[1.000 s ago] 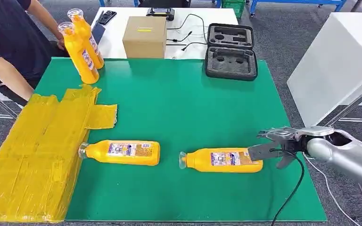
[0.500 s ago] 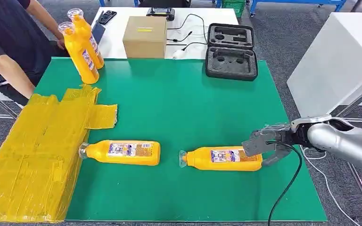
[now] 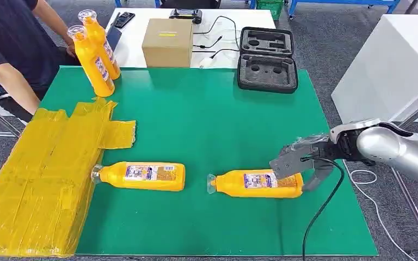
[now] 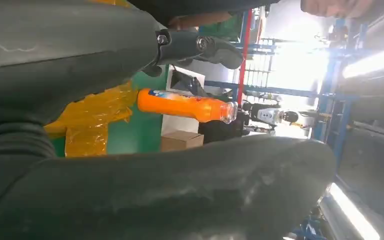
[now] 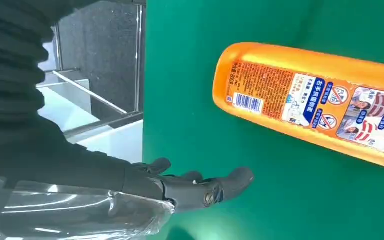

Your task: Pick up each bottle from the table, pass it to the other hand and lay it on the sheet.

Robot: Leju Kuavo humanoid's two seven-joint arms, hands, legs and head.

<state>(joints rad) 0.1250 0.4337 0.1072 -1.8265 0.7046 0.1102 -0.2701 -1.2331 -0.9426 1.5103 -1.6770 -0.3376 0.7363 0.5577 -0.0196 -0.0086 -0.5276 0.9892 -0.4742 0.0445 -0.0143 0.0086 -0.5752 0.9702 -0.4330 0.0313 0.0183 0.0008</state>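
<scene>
Right hand: the grey many-fingered right hand [image 3: 296,166] sits at about 4 o'clock on the green table mat [image 3: 207,125], over the base end of the nearer orange plastic bottle [image 3: 256,184]; its fingers [image 5: 205,187] are spread and hold nothing, and in the right wrist view green mat shows between them and the bottle.
Nearer bottle: lies on its side on the mat, clear cap toward 9 o'clock, base toward 3 o'clock, label facing up.
Second lying bottle: another orange plastic bottle with a white label [image 3: 140,175] lies on its side at about 7 o'clock, its cap just beside the edge of the crinkled yellow sheet [image 3: 43,174].
Sheet: covers the mat's 8 to 9 o'clock side, with nothing lying on it.
Standing bottles: two upright orange bottles [image 3: 93,51] stand at 11 o'clock, near a person's arm [image 3: 16,81].
Left hand: the left hand [image 4: 200,47] shows close up in its wrist view; whether its fingers are spread or closed I cannot tell.
Beyond the mat: a brown cardboard box [image 3: 167,42] and an open black foam-lined case [image 3: 266,58] at 12 to 1 o'clock.
</scene>
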